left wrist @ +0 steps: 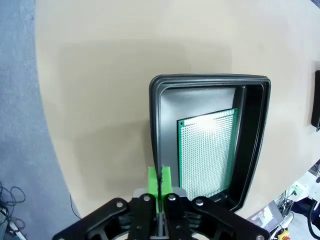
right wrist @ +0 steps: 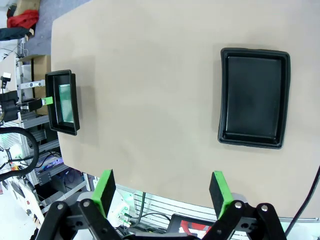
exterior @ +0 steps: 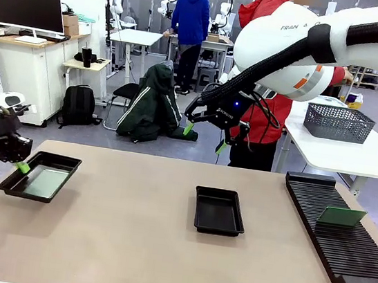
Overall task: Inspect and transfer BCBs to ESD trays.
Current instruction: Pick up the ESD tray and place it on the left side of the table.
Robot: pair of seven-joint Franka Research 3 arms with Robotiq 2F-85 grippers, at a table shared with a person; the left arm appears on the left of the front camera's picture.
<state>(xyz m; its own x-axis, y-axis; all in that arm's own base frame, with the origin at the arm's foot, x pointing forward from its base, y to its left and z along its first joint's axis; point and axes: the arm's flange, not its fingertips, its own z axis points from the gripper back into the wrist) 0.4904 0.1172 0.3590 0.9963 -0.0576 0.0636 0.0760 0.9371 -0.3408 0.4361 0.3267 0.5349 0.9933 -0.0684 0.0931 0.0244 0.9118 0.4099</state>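
Your right hand [exterior: 205, 138], spread wide and empty, is nearer the BCB [exterior: 341, 216] standing in the slotted rack [exterior: 342, 252], down to its right. Your left hand [exterior: 22, 167] is pinched shut on the rim of a black tray.

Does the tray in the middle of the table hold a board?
No, the middle tray shows only a bare black floor in the right wrist view.

The left gripper [exterior: 22, 166] hangs low over the left edge of the table [exterior: 126, 245], near its far-left corner, with its green pads [left wrist: 153, 182] pressed together on the rim of a black tray. The white right arm [exterior: 312, 53] comes in high from the right and bends down toward the middle of the far edge, holding the right gripper [exterior: 205, 138] well above the table, fingers pointing down and jaws spread wide
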